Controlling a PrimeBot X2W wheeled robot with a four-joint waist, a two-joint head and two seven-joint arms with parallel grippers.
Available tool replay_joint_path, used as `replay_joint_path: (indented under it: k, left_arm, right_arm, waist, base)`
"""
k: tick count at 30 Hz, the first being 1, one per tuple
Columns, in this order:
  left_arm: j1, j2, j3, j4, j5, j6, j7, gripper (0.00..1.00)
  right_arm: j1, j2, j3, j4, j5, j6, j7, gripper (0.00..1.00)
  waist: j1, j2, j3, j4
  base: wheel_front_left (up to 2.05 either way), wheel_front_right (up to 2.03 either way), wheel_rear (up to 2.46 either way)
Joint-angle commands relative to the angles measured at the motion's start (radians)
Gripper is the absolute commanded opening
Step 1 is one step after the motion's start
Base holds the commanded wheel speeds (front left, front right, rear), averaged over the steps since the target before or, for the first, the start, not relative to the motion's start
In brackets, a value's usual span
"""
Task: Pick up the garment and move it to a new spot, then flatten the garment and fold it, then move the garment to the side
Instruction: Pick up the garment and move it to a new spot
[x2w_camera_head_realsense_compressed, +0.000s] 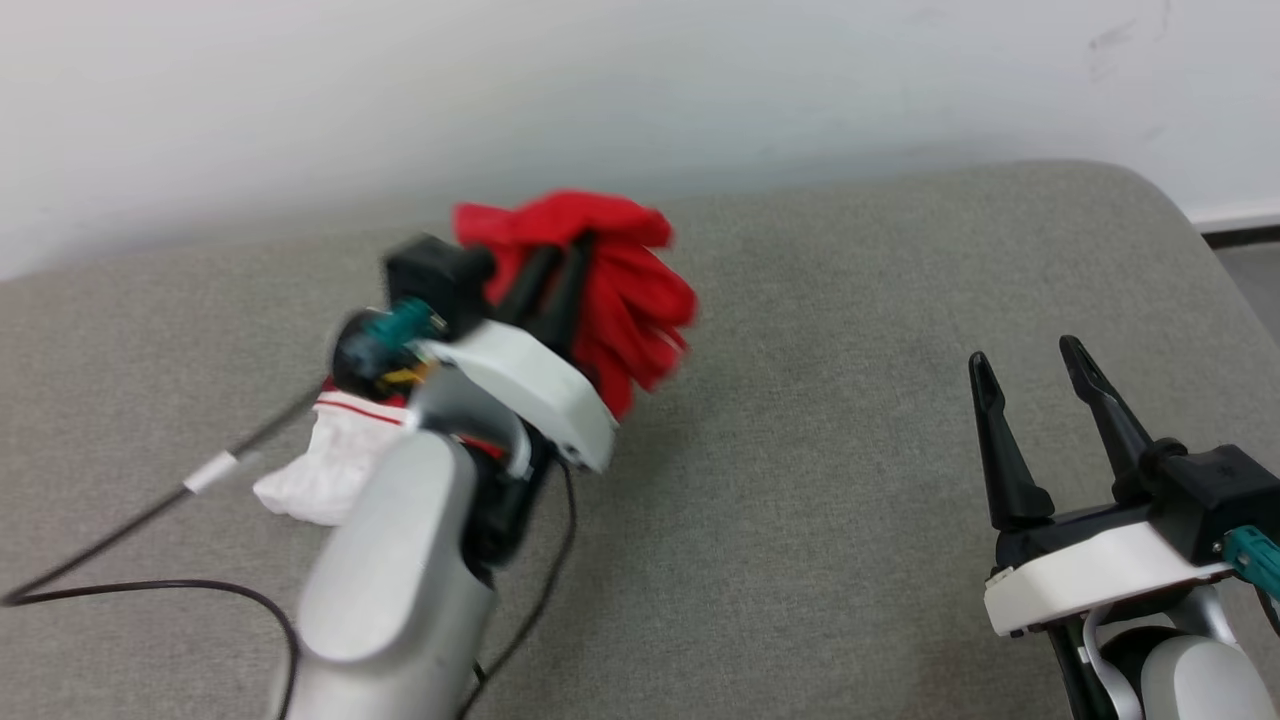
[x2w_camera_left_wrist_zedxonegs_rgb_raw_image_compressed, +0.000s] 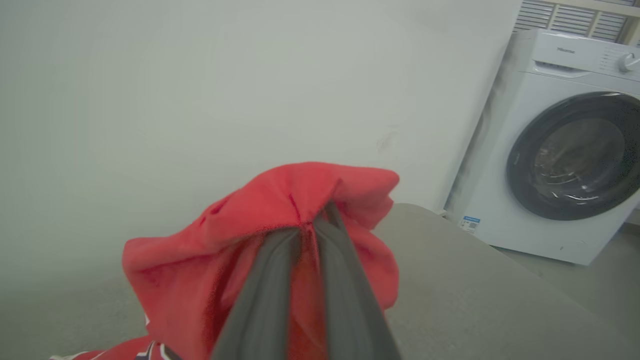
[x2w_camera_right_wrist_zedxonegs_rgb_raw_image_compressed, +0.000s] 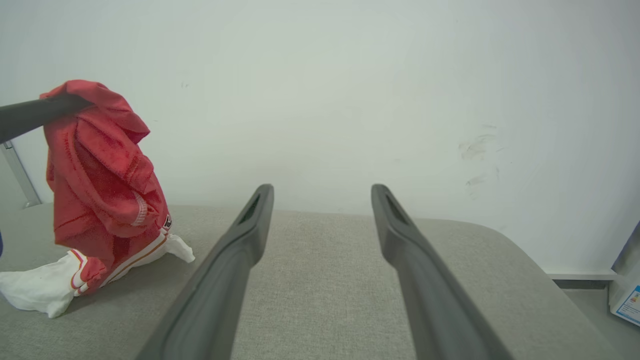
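Clearly the garment (x2w_camera_head_realsense_compressed: 630, 290) is light and limp: it hangs bunched from the left tool (x2w_camera_head_realsense_compressed: 570, 245), whose fingers (x2w_camera_left_wrist_zedxonegs_rgb_raw_image_compressed: 270, 280) are pinched tight on a red fold, above the back left of the grey cushion (x2w_camera_head_realsense_compressed: 800, 500), one white sleeve (x2w_camera_head_realsense_compressed: 320, 470) trailing on it. The right tool (x2w_camera_head_realsense_compressed: 1025, 355) stands wide apart, empty, near the front right edge. Soft jersey like this sags wherever it's unsupported; I'd judge shoulder seams or hem corners the better hold for spreading.
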Motion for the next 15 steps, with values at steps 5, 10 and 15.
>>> replay_joint_path:
  k: [5,10,15]
  left_arm:
    - [0.117,-0.027,-0.118,-0.043,-0.003,0.007,0.005,0.00]
    - [0.225,-0.033,-0.214,0.002,-0.004,0.009,0.012,0.00]
    - [0.286,-0.036,-0.305,0.043,0.003,-0.004,0.015,0.86]
  right_arm:
    - [-0.002,0.001,-0.012,-0.012,0.012,0.000,-0.004,1.00]
    - [-0.013,0.001,-0.013,0.000,0.021,0.000,-0.014,1.00]
    - [-0.021,0.001,-0.015,0.017,0.023,0.000,-0.023,1.00]
  waist:
    - [0.0002,-0.0001,0.059,-0.019]
    - [0.0002,-0.0001,0.090,-0.014]
    - [0.0002,-0.0001,0.099,0.003]
  base:
    - [0.00,0.00,0.00]
    - [0.00,0.00,0.00]
    - [0.00,0.00,0.00]
